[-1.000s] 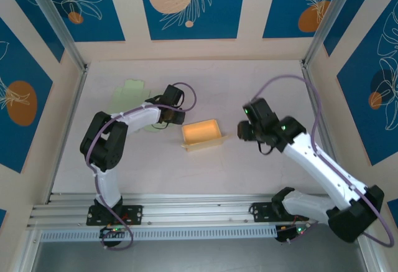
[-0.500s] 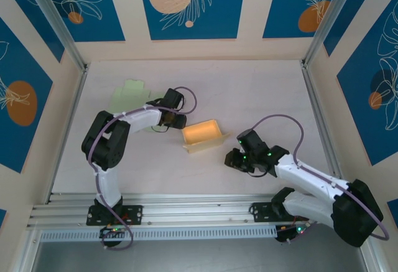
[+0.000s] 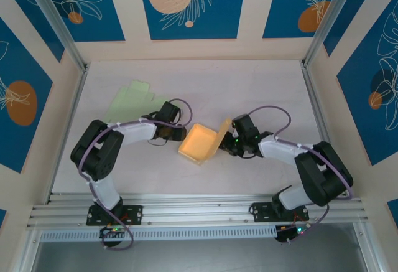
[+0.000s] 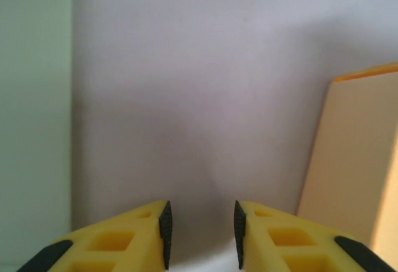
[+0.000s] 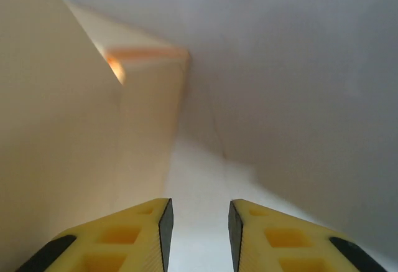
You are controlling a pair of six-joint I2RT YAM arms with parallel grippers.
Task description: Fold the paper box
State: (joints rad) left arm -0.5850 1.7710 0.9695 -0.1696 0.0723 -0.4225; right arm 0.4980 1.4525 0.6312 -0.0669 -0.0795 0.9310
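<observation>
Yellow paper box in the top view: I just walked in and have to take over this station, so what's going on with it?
Two robot arms are working on the yellow paper box, which has one flap raised on its right side. The left gripper is beside the box's left edge and the right gripper is beside the raised flap. Both are open, with nothing between their fingers. A pale green sheet lies flat at the back left.

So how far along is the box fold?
Done: the yellow box has walls standing. In hand: left gripper and right gripper flank it, jaws apart, holding nothing; one flap sticks up. Left: probably tucking that flap. The green sheet lies flat.
</observation>
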